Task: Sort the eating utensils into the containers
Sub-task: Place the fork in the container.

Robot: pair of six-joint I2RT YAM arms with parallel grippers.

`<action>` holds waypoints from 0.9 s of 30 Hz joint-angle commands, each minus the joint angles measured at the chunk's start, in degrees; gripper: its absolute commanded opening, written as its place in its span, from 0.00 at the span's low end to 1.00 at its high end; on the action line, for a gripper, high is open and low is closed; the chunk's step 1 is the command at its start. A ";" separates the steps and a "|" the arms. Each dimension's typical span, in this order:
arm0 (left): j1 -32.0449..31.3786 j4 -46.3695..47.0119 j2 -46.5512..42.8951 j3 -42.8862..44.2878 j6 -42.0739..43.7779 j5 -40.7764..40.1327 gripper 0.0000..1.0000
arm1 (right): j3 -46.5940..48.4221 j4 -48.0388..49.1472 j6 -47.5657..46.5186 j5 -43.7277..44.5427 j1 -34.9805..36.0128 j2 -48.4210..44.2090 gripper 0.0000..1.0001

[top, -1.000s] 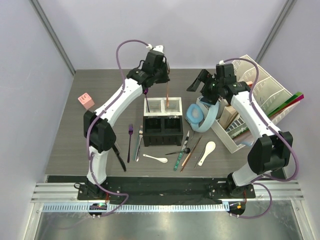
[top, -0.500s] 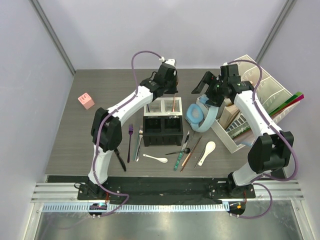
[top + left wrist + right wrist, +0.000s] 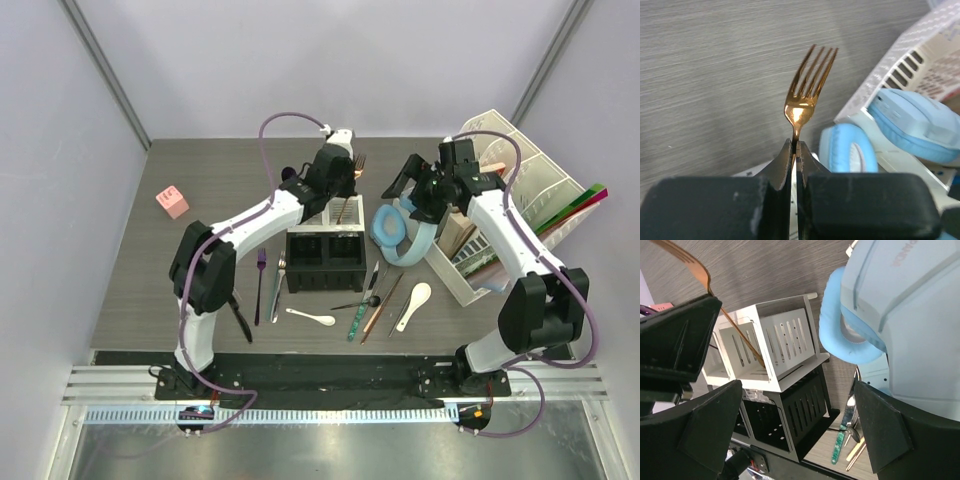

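The left hand [image 3: 795,150] has swung across over the caddy [image 3: 325,262], pinched tight on the copper fork [image 3: 805,95]. The fork's handle now dips beneath the hand into a white-rimmed compartment, so release looks near. The right hand [image 3: 408,185] gapes wide, holding nothing.

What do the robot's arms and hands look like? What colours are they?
The left arm and right arm are white tubes with chunky black joints. A purple cable loops along each. The left hand and right hand are black, each with two flat fingers.
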 commanded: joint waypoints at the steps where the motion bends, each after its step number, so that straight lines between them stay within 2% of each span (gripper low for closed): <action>1: -2.57 4.47 -6.64 -6.82 1.68 -1.86 0.00 | -2.70 1.76 -0.45 2.09 0.06 -4.95 1.00; 11: -2.93 7.38 -12.44 -16.14 2.29 -2.39 0.00 | -9.64 3.96 0.69 4.64 0.15 -11.19 1.00; 17: -2.93 8.70 -12.45 -19.13 2.74 -1.51 0.00 | -13.07 4.23 2.28 5.53 0.15 -14.70 1.00; 21: -2.93 7.74 -14.11 -19.93 2.56 -2.39 0.27 | -13.51 4.14 3.16 6.49 0.15 -16.11 0.99; 25: -2.93 6.07 -16.66 -20.28 2.38 -3.71 0.36 | -13.25 3.61 3.07 6.58 0.23 -15.59 1.00; 27: -2.84 3.97 -17.98 -19.23 1.95 -6.33 0.37 | -13.34 3.61 3.33 6.58 0.23 -15.06 0.99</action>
